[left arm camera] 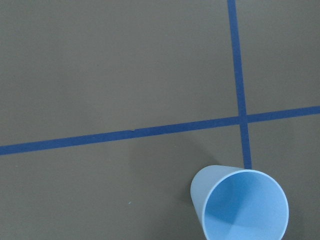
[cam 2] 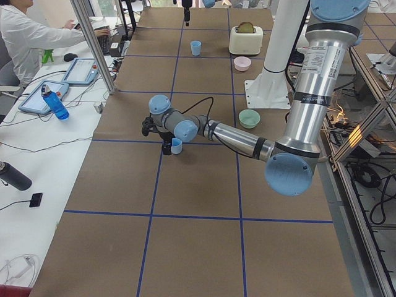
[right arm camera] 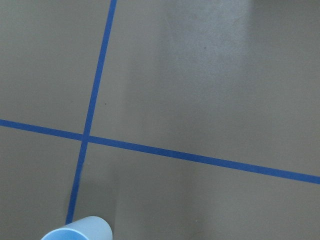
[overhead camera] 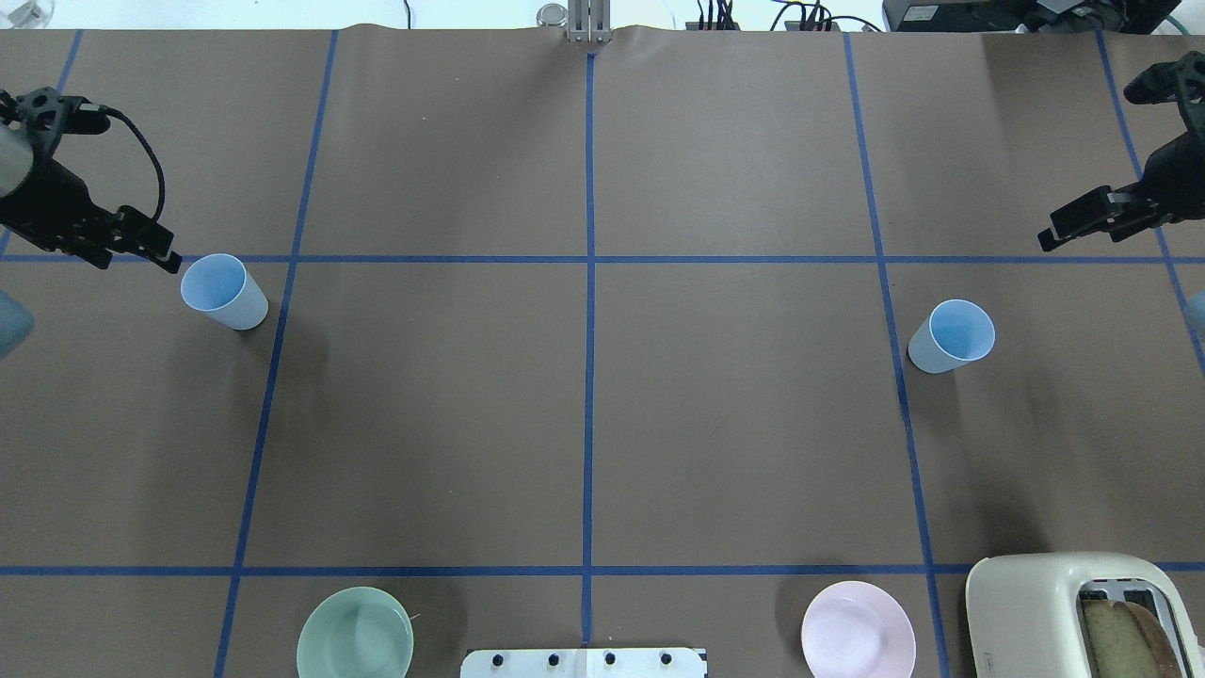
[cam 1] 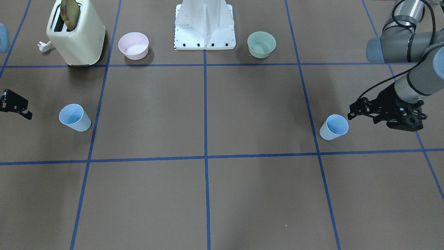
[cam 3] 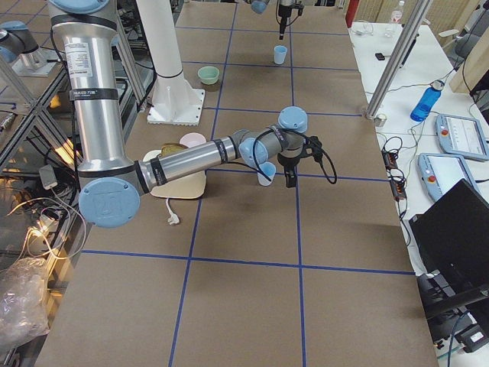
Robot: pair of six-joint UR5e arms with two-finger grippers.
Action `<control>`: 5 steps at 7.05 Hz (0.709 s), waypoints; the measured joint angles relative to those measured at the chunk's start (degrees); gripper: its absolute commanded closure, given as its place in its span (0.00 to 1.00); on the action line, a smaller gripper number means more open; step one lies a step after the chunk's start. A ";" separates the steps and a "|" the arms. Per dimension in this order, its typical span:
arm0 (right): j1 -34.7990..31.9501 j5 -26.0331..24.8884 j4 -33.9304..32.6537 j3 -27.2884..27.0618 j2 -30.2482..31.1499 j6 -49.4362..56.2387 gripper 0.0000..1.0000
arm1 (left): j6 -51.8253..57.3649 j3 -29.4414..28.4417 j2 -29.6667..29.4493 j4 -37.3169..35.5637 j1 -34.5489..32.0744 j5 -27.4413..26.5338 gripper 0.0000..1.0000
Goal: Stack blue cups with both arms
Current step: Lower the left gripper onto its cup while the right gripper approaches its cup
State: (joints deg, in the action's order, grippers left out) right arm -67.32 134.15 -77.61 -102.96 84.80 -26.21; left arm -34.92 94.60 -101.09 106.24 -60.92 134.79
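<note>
Two light-blue cups stand upright and far apart on the brown table. One cup (overhead camera: 224,292) (cam 1: 334,127) is on my left side. My left gripper (overhead camera: 162,254) (cam 1: 354,110) hovers just beside it on the outer side, open and empty. This cup fills the lower right of the left wrist view (left arm camera: 245,205). The other cup (overhead camera: 951,336) (cam 1: 74,117) is on my right side. My right gripper (overhead camera: 1054,235) (cam 1: 20,109) is a short way outside and beyond it, open and empty. Only part of this cup shows in the right wrist view (right arm camera: 77,231).
A cream toaster (overhead camera: 1073,612) with bread in it, a pink bowl (overhead camera: 857,629) and a pale green bowl (overhead camera: 355,633) stand along the near edge beside the white base (overhead camera: 584,662). Blue tape lines grid the table. An operator (cam 2: 25,37) sits at a side desk.
</note>
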 measured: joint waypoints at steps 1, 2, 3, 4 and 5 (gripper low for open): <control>0.74 -0.02 0.00 -0.80 0.61 -0.11 0.01 | -1.03 -0.12 -0.13 0.52 1.29 -0.10 0.27; 1.17 -0.02 0.00 -1.44 1.22 -0.16 0.01 | -1.48 -0.31 -0.37 0.72 2.05 -0.11 0.37; 1.49 -0.01 0.00 -1.75 1.55 -0.19 0.01 | -1.63 -0.71 -0.67 0.80 2.56 -0.06 0.37; 1.85 0.01 0.00 -1.90 1.64 -0.19 0.01 | -1.64 -1.41 -1.11 0.88 3.06 0.00 0.38; 2.20 0.00 0.00 -1.95 1.66 -0.24 0.01 | -1.60 -2.11 -1.56 0.95 3.35 0.02 0.40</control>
State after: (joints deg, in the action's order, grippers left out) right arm -65.12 134.14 -77.61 -104.91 86.46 -26.45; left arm -36.53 92.49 -102.66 107.18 -57.57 134.81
